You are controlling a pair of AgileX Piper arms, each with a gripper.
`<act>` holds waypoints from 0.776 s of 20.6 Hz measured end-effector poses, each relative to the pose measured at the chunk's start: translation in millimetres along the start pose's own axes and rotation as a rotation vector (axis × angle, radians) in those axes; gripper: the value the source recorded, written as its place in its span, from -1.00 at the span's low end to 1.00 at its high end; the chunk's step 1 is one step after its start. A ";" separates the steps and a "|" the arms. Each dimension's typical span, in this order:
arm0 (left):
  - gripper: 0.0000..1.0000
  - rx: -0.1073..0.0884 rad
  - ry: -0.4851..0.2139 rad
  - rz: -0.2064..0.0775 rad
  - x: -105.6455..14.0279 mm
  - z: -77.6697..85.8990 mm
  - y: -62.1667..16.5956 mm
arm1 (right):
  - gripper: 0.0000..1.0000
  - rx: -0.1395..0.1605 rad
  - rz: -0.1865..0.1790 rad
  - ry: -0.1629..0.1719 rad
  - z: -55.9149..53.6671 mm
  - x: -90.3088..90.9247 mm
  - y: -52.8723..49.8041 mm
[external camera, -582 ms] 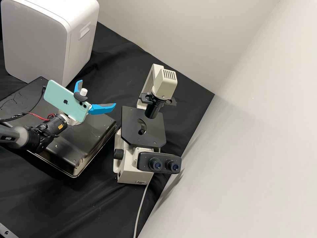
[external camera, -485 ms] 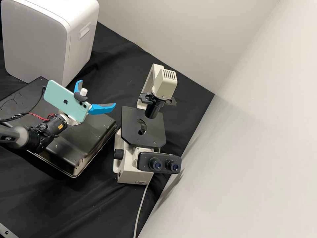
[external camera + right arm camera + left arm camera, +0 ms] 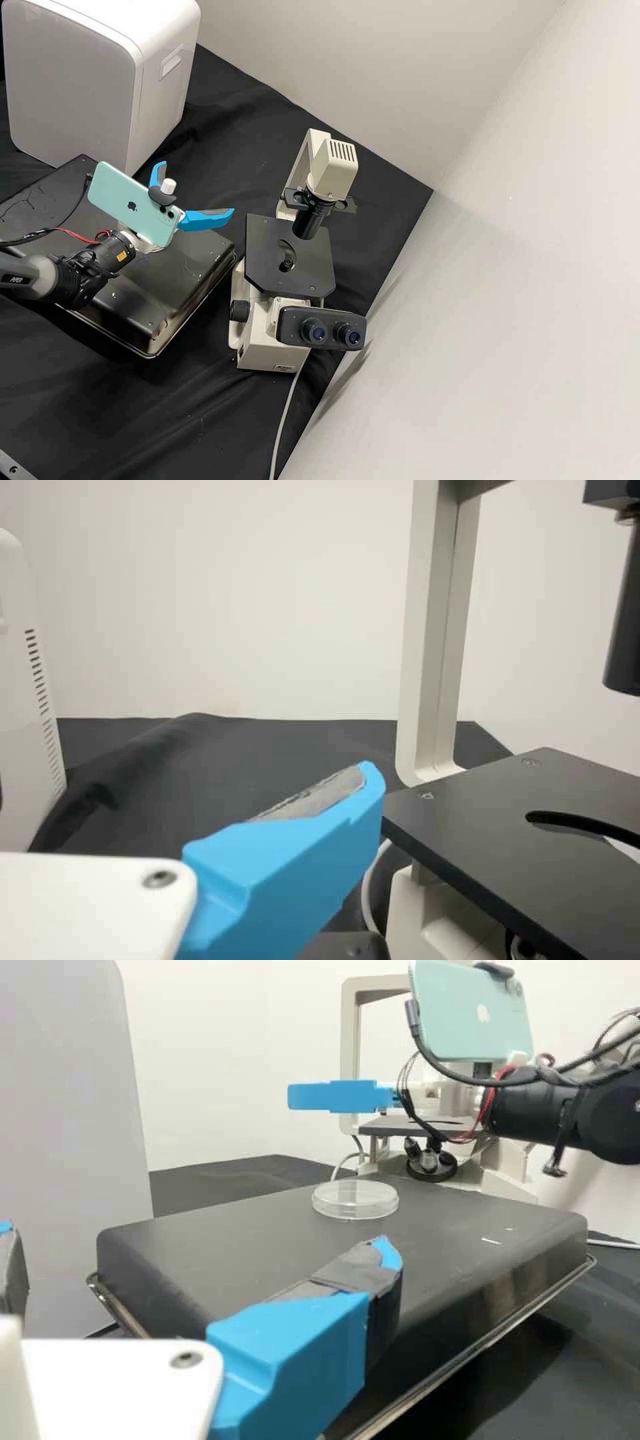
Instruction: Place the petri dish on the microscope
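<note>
Nothing done yet: petri dish [image 3: 355, 1200] sat on tray [image 3: 200, 1250], ahead of spread left hand [image 3: 195, 1270]; right hand [image 3: 196, 189] spread, empty, beside bare microscope stage [image 3: 267, 260]. Grab, carry, drop-off all pending.

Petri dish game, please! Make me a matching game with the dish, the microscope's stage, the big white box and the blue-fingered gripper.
Things:
1. clear round plastic petri dish
2. flat black microscope stage
3. big white rounded box
4. right gripper with blue fingers

Matches:
A. at the back of the bench
B. open, held up in the air
C. lying on the black metal tray
D. has a curved slot

Pairs: 1-C, 2-D, 3-A, 4-B.
</note>
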 end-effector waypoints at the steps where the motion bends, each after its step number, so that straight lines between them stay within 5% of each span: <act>1: 1.00 0.000 0.000 0.000 0.0 0.0 0.0 | 1.00 0.000 0.001 0.001 1.3 -2.4 -1.1; 12: 1.00 0.000 0.014 0.004 0.3 -2.5 0.7 | 1.00 0.002 -0.021 0.005 14.5 -31.1 -22.7; 16: 1.00 -0.002 0.016 0.014 -0.1 -2.9 2.2 | 1.00 -0.018 -0.054 -0.003 18.2 -37.3 -34.2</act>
